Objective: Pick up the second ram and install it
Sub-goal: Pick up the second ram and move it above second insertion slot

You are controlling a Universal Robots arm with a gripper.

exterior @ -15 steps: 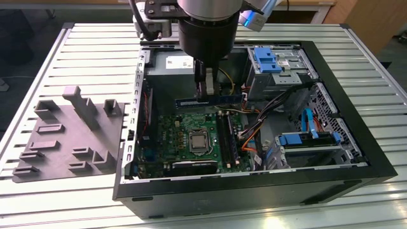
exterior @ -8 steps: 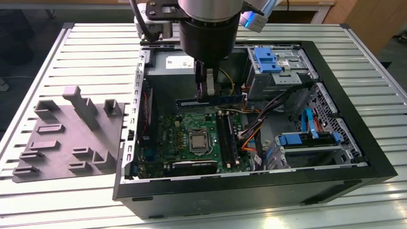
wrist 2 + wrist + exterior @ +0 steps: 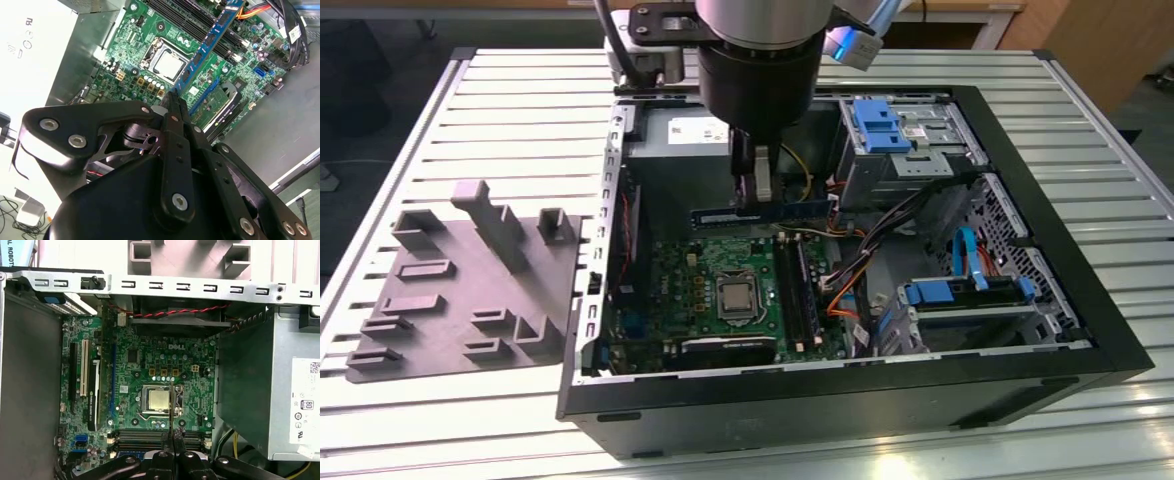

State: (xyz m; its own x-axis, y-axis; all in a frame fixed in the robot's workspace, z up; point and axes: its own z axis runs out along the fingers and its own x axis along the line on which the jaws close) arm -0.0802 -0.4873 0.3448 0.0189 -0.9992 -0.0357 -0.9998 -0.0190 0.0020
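Exterior view: the pincer [image 3: 755, 200] is gripping the ram stick [image 3: 795, 211], holding it just above the motherboard [image 3: 680, 275] in the open case [image 3: 854, 400]; pickup looks done, seating not yet.

second ram [image 3: 212, 40]: blue board, dark chips. Motherboard [image 3: 145, 370]: green, with a silver CPU lid [image 3: 158, 400]. Pincer [image 3: 173, 100]: black. Case [image 3: 854, 395]: black frame, grey metal inside, blue drive clips [image 3: 881, 125]. Fixture plate [image 3: 460, 290]: plain grey. Table [image 3: 454, 420]: silver, ribbed stripes. Fan wire [image 3: 175, 312]: red-black twist.
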